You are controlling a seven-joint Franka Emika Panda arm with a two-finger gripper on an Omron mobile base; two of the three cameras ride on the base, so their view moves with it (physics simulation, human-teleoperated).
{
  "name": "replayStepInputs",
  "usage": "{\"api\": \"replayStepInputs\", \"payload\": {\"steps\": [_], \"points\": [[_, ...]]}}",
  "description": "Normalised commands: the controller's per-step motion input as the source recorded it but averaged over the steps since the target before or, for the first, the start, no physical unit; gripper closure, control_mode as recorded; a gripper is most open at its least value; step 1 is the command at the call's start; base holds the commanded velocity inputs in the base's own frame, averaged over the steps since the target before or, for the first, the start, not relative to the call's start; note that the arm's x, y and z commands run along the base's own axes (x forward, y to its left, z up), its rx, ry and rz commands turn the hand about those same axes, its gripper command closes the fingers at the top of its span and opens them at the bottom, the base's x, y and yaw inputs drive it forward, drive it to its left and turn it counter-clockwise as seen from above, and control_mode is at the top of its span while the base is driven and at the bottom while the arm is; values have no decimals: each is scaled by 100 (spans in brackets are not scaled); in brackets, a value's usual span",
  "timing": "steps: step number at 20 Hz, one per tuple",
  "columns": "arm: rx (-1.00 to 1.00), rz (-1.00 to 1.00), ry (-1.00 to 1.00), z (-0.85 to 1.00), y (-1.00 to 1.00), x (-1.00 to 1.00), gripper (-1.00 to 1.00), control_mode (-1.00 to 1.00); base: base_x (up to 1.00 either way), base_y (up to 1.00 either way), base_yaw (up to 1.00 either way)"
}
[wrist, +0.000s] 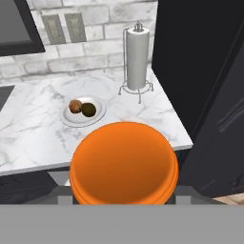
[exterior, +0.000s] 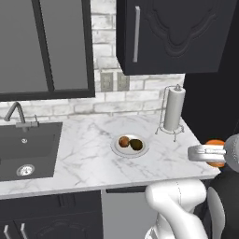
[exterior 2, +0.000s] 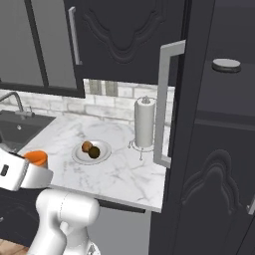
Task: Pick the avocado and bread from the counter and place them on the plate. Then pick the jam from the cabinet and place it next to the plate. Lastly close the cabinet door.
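Jam between fingers; cabinet door ajar.

Table: you have the sink at left, plate centre holding bread left of avocado, towel roll behind at right.

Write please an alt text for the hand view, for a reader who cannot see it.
A round orange lid, probably the jam, sits between the jaws in the foreground. Beyond it, on the white marble counter, a plate holds the bread and the avocado side by side. A paper towel roll stands by the brick wall, with a black cabinet door at the right.
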Motion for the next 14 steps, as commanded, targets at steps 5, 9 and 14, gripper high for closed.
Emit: {"api": "replayStepInputs", "payload": {"steps": [5, 9, 14], "points": [[-6, 0, 0, -14, 51, 0, 100, -100, 0, 0, 0], [0, 0, 0, -19, 44, 0, 100, -100, 0, 0, 0], [0, 0, 0, -23, 45, 0, 100, -100, 0, 0, 0]]}}
